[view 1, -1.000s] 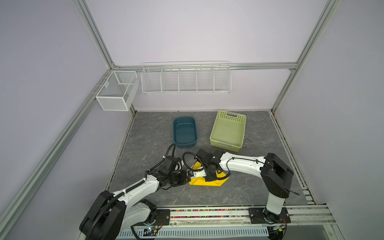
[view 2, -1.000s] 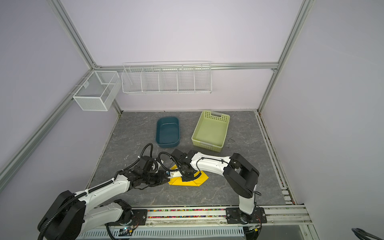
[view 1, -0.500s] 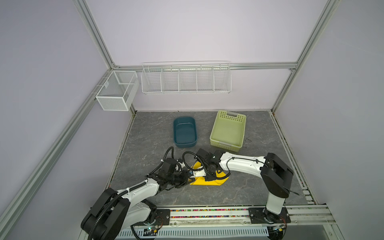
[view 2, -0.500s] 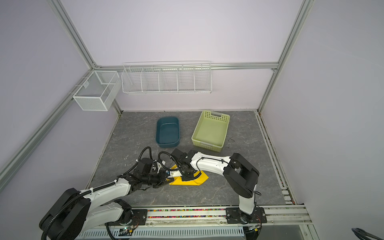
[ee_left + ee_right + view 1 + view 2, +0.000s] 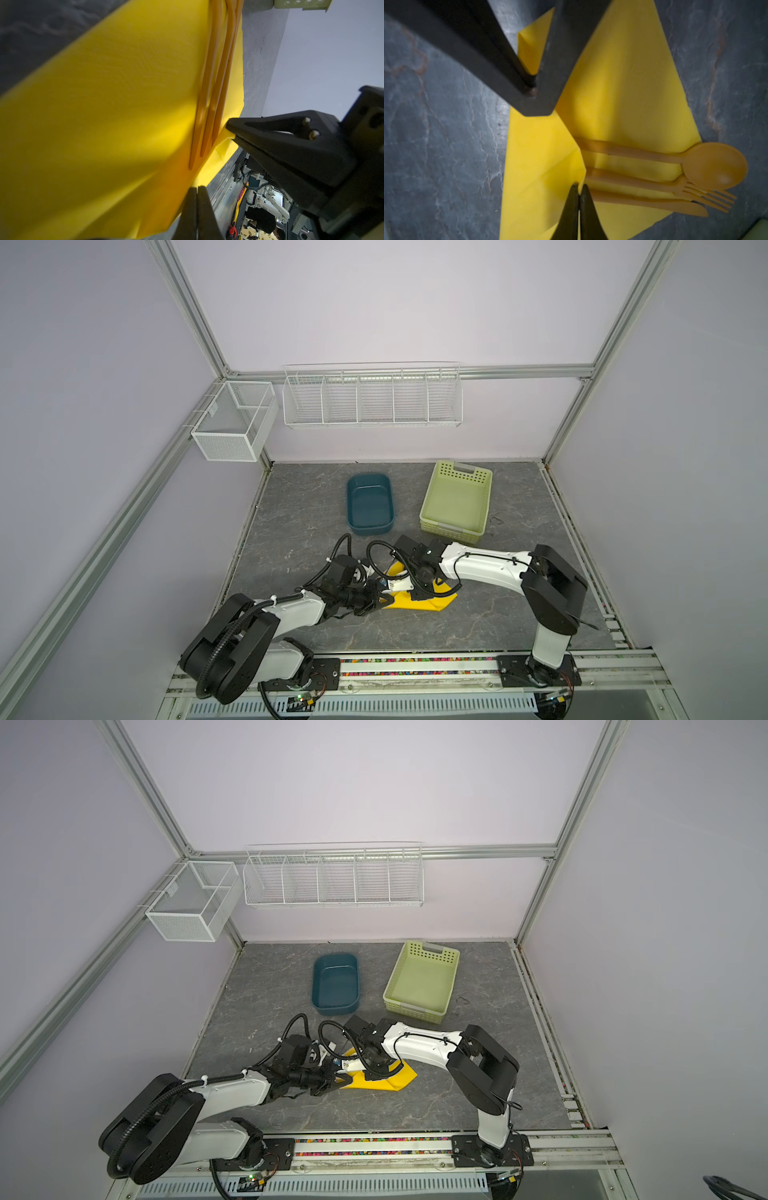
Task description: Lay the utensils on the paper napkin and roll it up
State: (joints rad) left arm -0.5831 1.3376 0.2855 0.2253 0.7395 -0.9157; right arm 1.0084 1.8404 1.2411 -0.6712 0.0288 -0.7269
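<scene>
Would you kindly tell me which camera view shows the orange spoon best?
The right wrist view: the spoon shows bowl and handle clearly. The left wrist view shows only utensil handles; in both top views the arms hide it.

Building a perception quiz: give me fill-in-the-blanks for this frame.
1. The spoon, fork and knife lie on the ___ paper napkin.
2. The fork lies between the spoon and the ___.
3. The left claw and right claw are both ___.
4. In both top views the teal tub sits ___ of the green basket.
Missing: yellow; knife; shut; left.
</scene>
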